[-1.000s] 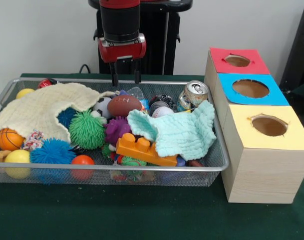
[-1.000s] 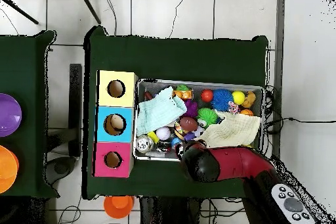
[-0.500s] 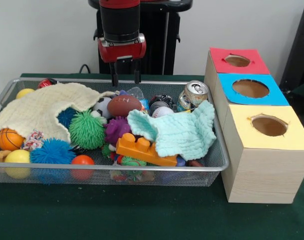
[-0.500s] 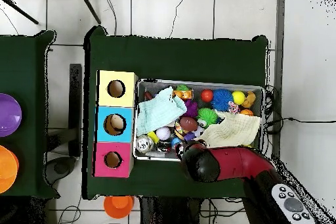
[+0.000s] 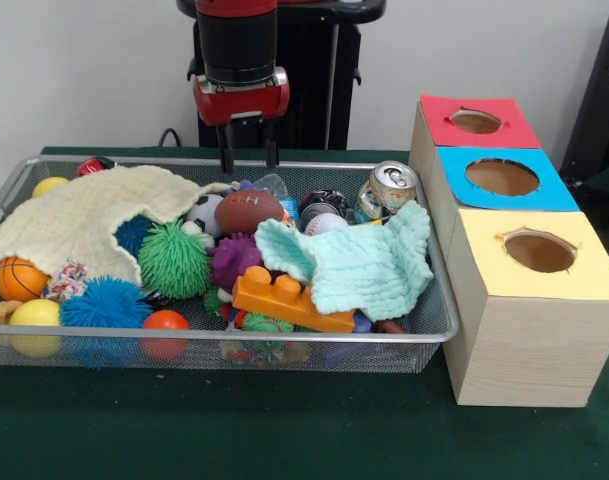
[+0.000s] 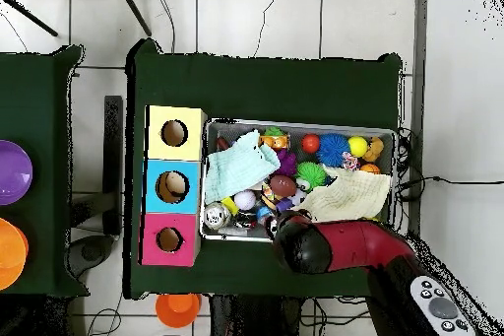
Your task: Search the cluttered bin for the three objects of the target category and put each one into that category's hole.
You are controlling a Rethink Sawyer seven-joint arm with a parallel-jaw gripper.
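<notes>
Staying at the same height and drifting a touch leftward since a second ago, the red-and-black gripper (image 5: 246,158) hangs just above the far rim of the wire-mesh bin (image 5: 284,338), its two thin black fingers parted and holding nothing (so no object has been picked yet, and nothing in the bin has shifted). From the left of the front view, the cream knitted cloth (image 5: 79,220) drapes over the bin's left half, hiding whatever lies under it, with a small orange basketball (image 5: 18,278), a yellow ball (image 5: 36,316) and a blue spiky ball (image 5: 104,304) beside its near edge. Next come a green spiky ball (image 5: 173,259), a purple spiky ball (image 5: 233,259) and a brown toy football (image 5: 249,211), which sits almost straight below the gripper. An orange toy brick (image 5: 289,298) rests in front of a mint-green cloth (image 5: 359,265), and a dented silver drink can (image 5: 386,190) leans at the bin's right end. Right of the bin stands the wooden sorting box (image 5: 524,350) with its red (image 5: 476,121), blue (image 5: 502,177) and yellow (image 5: 540,252) holes, all three unobstructed. I judge the small drift a repositioning before a descent, probably toward the football; all three deposits seemingly remain to be made.
</notes>
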